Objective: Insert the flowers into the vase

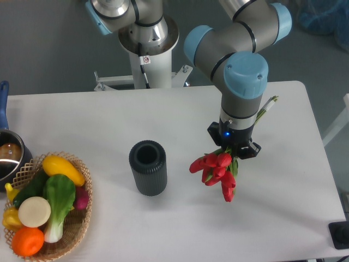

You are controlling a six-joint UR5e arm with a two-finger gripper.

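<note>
The vase [148, 167] is a dark ribbed cylinder standing upright at the table's middle, its round mouth open upward. The flowers [216, 171], red tulip buds with green leaves, hang below my gripper [233, 150] to the right of the vase. Their pale stems [267, 106] stick out behind the wrist toward the upper right. My gripper points down and is shut on the bunch near the leaves; its fingers are mostly hidden by the wrist body. A gap of table separates flowers from vase.
A wicker basket [82, 229] of toy vegetables sits at the front left corner. A metal pot [11, 158] with a blue handle stands at the left edge. The robot base [147, 49] rises behind the table.
</note>
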